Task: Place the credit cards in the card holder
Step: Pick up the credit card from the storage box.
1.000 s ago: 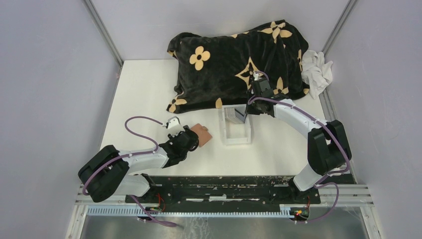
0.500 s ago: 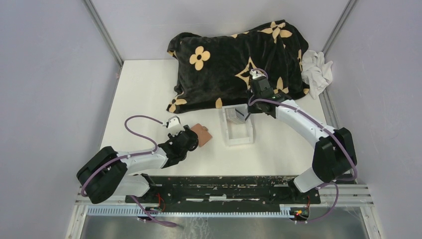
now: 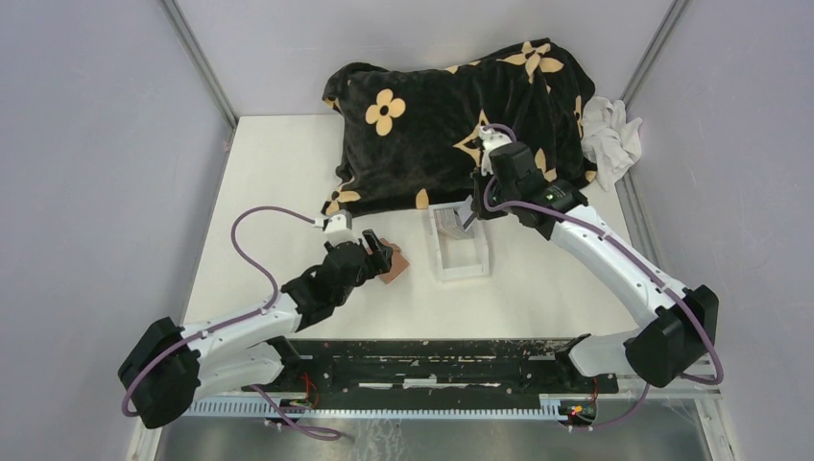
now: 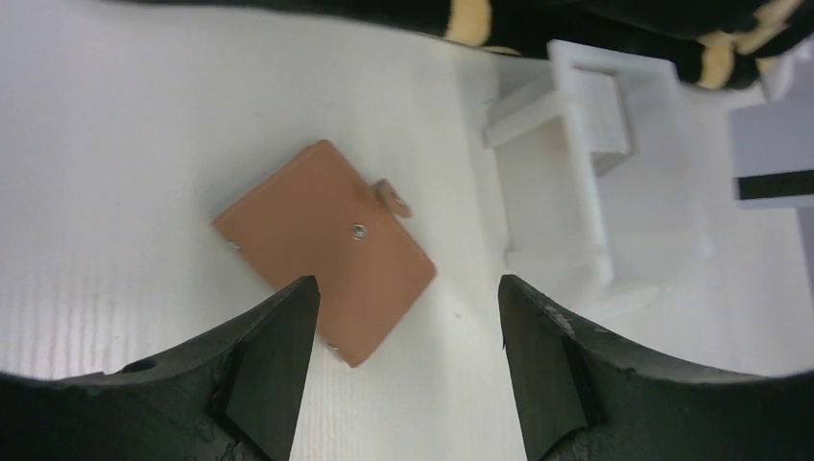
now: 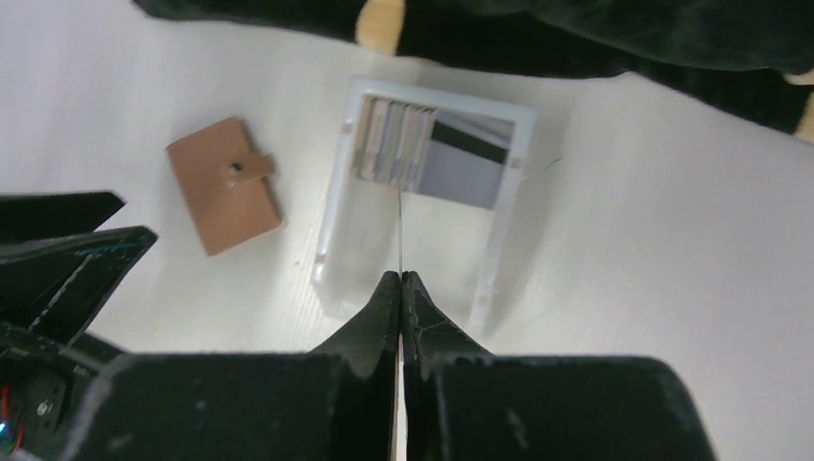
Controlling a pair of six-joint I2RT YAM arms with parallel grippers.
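Observation:
The brown card holder (image 3: 394, 262) lies shut and flat on the white table, left of the clear tray (image 3: 457, 272). My left gripper (image 3: 377, 255) is open and empty, hovering over the holder's near corner; in the left wrist view the holder (image 4: 322, 250) sits between and beyond my fingers (image 4: 278, 336). My right gripper (image 3: 469, 213) is shut on a credit card (image 5: 398, 230), seen edge-on as a thin line above the tray (image 5: 331, 240). Several more cards (image 5: 392, 144) stand in the tray's far end, beside a grey card with a black stripe (image 5: 470, 161).
A black blanket with tan flowers (image 3: 451, 115) lies bunched right behind the tray. A white cloth (image 3: 611, 134) lies at the back right corner. Grey walls close in the table on the left, back and right.
My left arm has stretched forward and its gripper now hangs over the holder. My right arm has swung its elbow outward and lifted the gripper with the card above the tray.

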